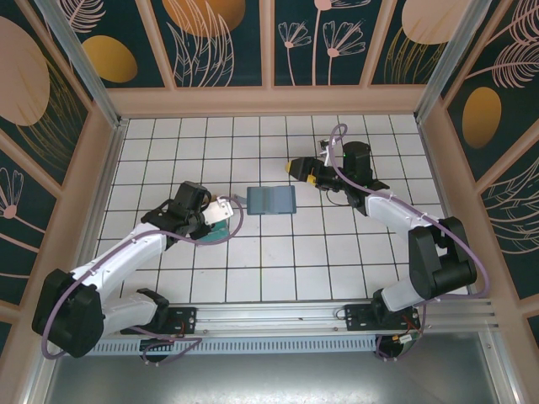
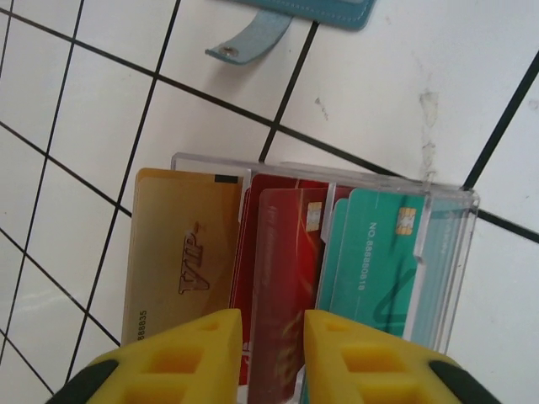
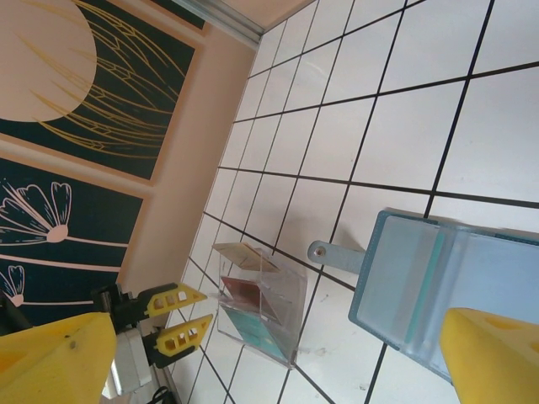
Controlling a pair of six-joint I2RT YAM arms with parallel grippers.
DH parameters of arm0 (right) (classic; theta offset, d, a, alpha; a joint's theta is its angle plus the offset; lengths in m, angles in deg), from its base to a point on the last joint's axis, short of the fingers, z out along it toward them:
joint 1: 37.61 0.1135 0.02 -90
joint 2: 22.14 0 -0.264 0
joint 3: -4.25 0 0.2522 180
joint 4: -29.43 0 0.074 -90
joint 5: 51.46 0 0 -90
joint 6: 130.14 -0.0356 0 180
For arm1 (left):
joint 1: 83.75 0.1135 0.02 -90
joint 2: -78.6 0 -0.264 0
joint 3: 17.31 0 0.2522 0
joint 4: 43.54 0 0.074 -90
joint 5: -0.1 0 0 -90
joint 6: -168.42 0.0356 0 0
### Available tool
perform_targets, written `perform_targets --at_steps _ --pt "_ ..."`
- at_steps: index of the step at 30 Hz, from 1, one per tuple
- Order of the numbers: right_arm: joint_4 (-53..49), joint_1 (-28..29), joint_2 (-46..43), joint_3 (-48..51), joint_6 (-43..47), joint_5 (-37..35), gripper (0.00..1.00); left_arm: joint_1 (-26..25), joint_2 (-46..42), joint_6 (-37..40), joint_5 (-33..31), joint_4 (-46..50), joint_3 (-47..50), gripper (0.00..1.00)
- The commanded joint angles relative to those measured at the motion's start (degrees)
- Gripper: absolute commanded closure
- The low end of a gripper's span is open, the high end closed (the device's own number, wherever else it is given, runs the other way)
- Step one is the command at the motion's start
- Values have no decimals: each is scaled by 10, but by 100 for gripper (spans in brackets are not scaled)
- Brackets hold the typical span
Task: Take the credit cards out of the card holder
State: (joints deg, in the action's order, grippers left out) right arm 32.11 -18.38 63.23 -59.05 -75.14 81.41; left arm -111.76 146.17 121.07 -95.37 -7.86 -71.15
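Card holder [image 1: 271,200]: laid flat mid-table, long axis left to right, strap tab pointed left.
Clear tray [image 2: 446,252]: set just left of it.
Right gripper [image 1: 301,172]: spread wide at the holder's far right corner, nothing held.
Left gripper [image 2: 272,324]: jaws narrowly parted above the tray, nothing clamped.
Credit cards: yellow-orange card [image 2: 181,261] and red card [image 2: 282,252], stored in the tray.

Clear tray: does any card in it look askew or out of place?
One red card does. It lies over the other red cards, set lower than them toward the left pincer, so the top edges do not line up. The gold card and green card beside it do not stand out.
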Motion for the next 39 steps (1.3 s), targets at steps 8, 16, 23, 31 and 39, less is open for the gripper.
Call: perform_targets --at_steps 8,16,23,31,39 --pt "11 4 13 -12 -9 1 1 7 0 -11 -43 -51 16 75" --pt "-21 16 20 -24 12 -21 1 9 -8 -150 -34 -97 -42 59" --pt "-121 52 36 -55 66 -168 1 9 41 -351 -110 -43 -170 1" --pt "-148 63 67 -60 66 -236 1 10 72 -467 -90 -16 -227 1" --pt "-152 64 113 -56 71 -234 59 9 118 -613 -9 19 -281 20"
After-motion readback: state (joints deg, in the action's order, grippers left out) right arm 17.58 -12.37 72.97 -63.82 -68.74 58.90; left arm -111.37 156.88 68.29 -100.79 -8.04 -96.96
